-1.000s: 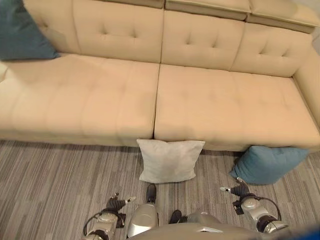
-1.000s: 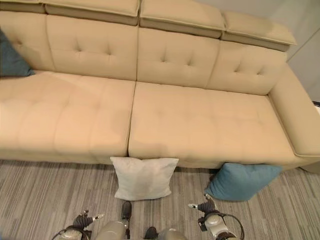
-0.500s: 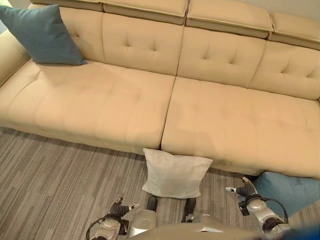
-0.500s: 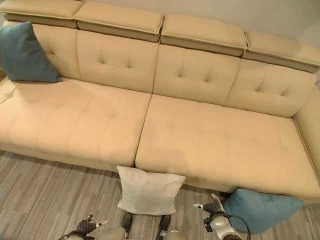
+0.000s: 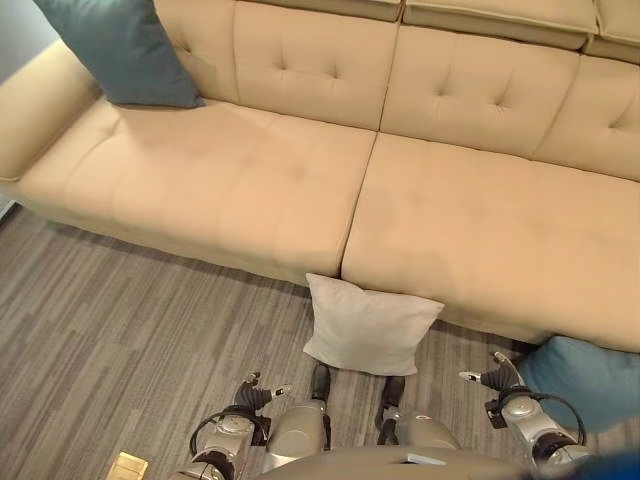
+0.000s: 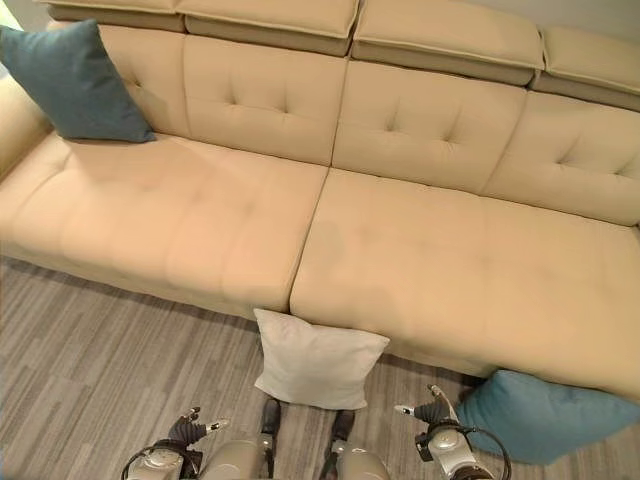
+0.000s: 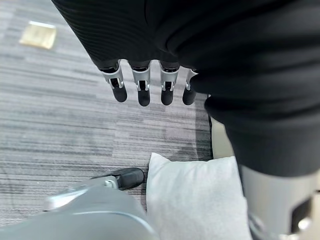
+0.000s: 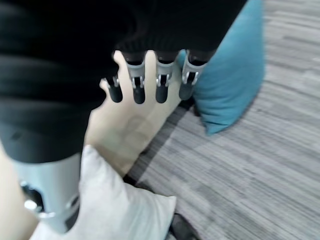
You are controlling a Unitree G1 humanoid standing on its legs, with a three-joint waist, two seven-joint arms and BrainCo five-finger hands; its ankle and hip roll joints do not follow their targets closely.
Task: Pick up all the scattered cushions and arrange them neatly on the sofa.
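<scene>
A white cushion [image 5: 370, 325] stands on the floor, leaning against the front of the beige sofa [image 5: 230, 180] where its two seats meet. On the floor at the sofa's right front lies a teal cushion [image 5: 590, 378]. Another teal cushion [image 5: 120, 50] leans on the backrest at the sofa's left end. My left hand [image 5: 254, 395] hangs low, left of the white cushion, with straight fingers [image 7: 142, 91] and nothing in it. Just left of the floor's teal cushion [image 8: 232, 75], my right hand [image 5: 496, 380] is also open and holds nothing, its fingers [image 8: 150, 86] relaxed.
Grey striped carpet [image 5: 120, 320] runs along the sofa's front. A small tan flat object [image 5: 128, 466] lies on the carpet at my lower left. The sofa's left armrest [image 5: 40, 110] rises at the left; both seats are bare apart from the one cushion.
The whole picture has shifted, so the camera has moved and now takes in more of the sofa's left end. Cushions lie as before. Both hands stay low and open.
</scene>
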